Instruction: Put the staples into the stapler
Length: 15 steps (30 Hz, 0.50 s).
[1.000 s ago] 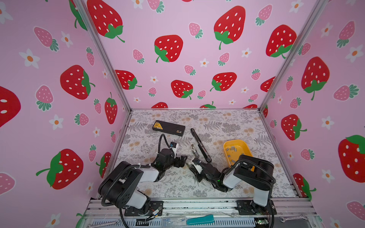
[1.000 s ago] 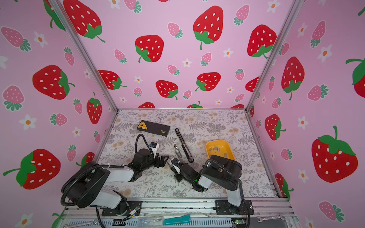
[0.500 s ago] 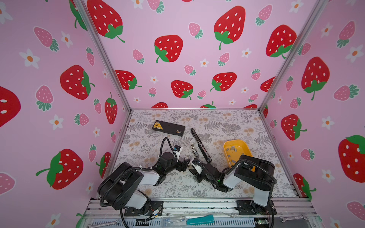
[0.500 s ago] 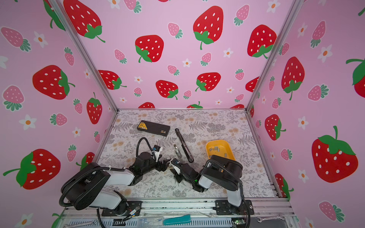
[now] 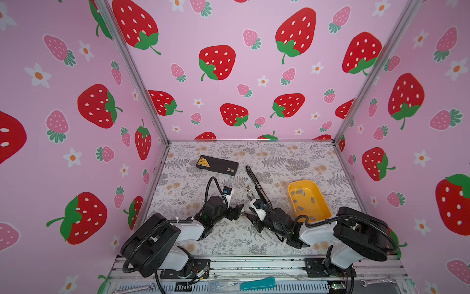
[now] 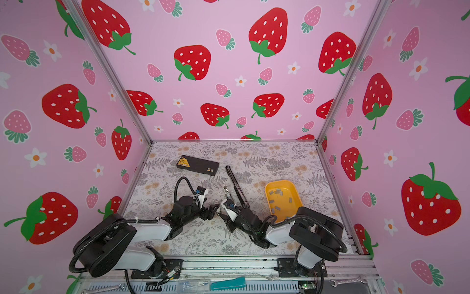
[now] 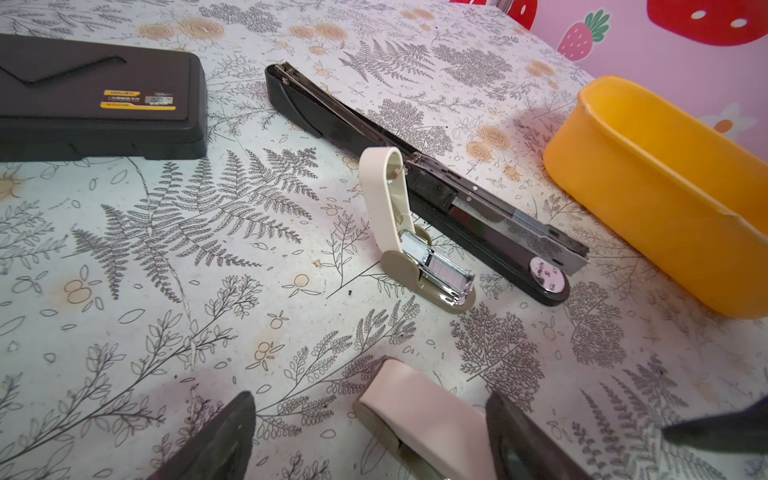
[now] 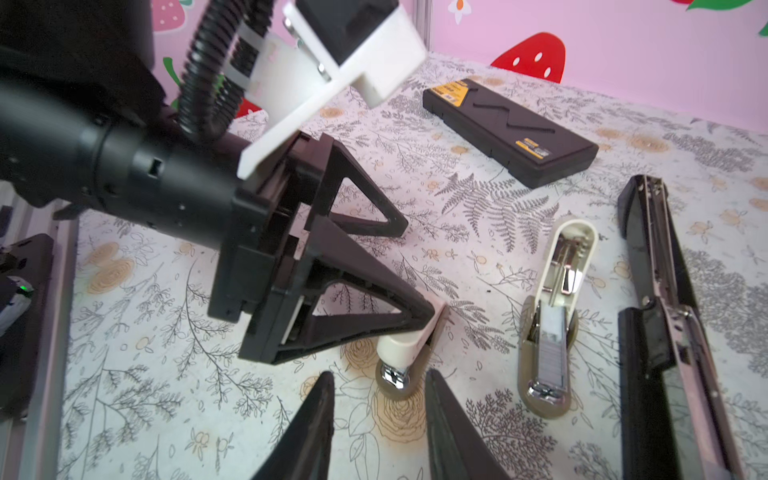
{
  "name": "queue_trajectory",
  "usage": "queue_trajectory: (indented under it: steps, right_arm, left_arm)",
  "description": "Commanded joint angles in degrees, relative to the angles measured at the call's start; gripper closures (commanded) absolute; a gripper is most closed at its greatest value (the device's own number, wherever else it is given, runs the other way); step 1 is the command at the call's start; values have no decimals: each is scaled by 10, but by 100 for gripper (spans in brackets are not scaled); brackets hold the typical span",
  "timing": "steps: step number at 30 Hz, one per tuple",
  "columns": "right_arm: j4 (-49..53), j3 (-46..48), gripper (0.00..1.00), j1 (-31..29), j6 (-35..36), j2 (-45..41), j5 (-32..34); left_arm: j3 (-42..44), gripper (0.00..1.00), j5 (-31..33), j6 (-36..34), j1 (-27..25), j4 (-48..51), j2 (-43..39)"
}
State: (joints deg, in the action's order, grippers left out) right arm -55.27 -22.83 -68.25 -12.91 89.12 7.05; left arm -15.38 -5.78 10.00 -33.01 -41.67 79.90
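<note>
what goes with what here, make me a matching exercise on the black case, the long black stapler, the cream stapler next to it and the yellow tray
Things
1. black case
2. long black stapler
3. cream stapler beside it
4. yellow tray

States
a. lid swung up, staples loaded
b. loose staples lying in it
c. shut, yellow label on top
d. opened out flat in one line

Pairs: 1-c, 2-d, 3-a, 4-b

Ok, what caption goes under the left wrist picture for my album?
Open cream stapler showing staples, beside a long black stapler and yellow tub.
</note>
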Motion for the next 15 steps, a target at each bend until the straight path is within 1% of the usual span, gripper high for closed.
queue_trajectory:
  steps: [1,4,8,10,15]
  right_arm:
    - [22,-9,71,-3,6,-19,-4]
    - [34,-27,76,-3,1,-14,-3]
    - [50,-53,77,-2,-3,9,7]
    - [60,-69,80,-2,-4,25,9]
    - [61,-88,81,-2,-10,66,14]
  left_arm:
    - [12,12,14,-11,-2,6,-11]
    - [18,13,13,-10,-2,-4,-16]
    - [20,13,11,-11,-2,-4,-19]
    - [23,13,10,-10,-2,-6,-18]
    - [32,13,11,-6,-2,-19,-18]
